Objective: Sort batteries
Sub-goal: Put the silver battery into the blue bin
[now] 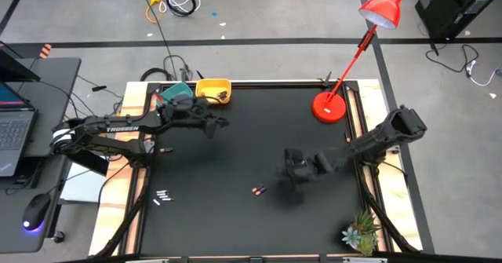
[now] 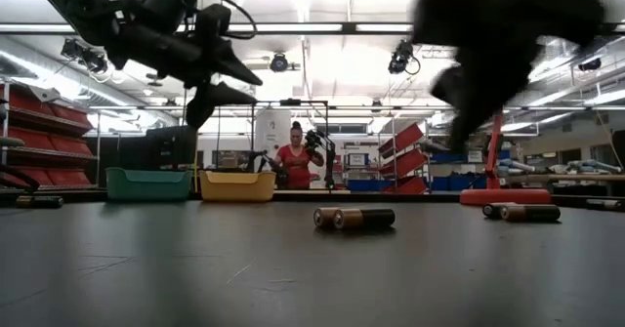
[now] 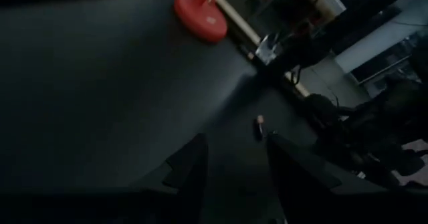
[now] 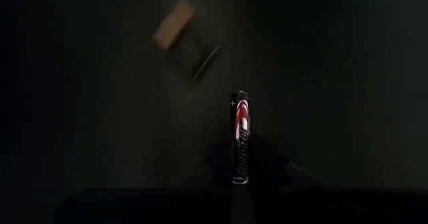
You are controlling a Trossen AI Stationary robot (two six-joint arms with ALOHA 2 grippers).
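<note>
My right gripper (image 1: 292, 171) hangs blurred above the middle of the black mat, shut on a slim black, red and silver battery (image 4: 240, 137). A dark battery with a copper end (image 1: 259, 190) lies on the mat just nearer the front edge and shows blurred in the right wrist view (image 4: 184, 43). A few whitish batteries (image 1: 162, 195) lie near the left edge. My left gripper (image 1: 220, 124) hovers open and empty in front of the yellow bowl (image 1: 213, 89) and the teal bowl (image 1: 176, 93), which stand at the far left. My right gripper pinches the slim battery between its two fingers at the end nearest the wrist (image 4: 240, 176). The rest of the battery sticks out past the fingertips, in line with them. The fingers slant down from above, and the battery is lifted clear of the mat.
A red desk lamp stands with its base (image 1: 328, 106) on the mat's far right corner. A small potted plant (image 1: 361, 233) sits at the near right. Another dark battery (image 2: 522, 211) lies near the lamp base. A person (image 2: 293, 163) stands far behind the table.
</note>
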